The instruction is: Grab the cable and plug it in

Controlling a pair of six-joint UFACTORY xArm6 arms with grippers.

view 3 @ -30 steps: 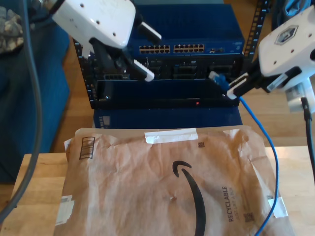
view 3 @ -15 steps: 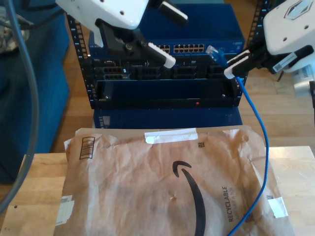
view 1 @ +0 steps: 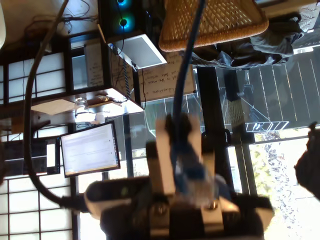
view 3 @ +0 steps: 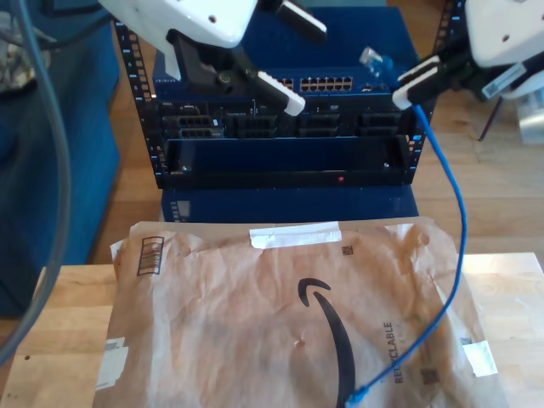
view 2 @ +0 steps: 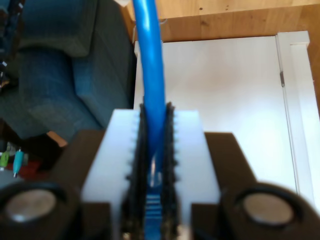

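The cable is a thin bright-blue cord. My second gripper is shut on it near one clip plug, high at the exterior view's right, in front of the rack's top corner. The second wrist view shows the toothed pads pinching the cable. From there the cord hangs down to the brown envelope, where its other plug lies. My first gripper stands open with nothing in it before the rack, at the exterior view's upper left. Its wrist view faces my second gripper and the cable.
A dark rack holds a blue switch with rows of ports. A crumpled brown paper envelope covers most of the wooden table. A blue seat stands at the exterior view's left. A black arm cable hangs there.
My second gripper has lifted the plug from beside the rack's lower bay to above the switch. The cord's free end has slid onto the envelope. My first gripper rose, then stayed open.
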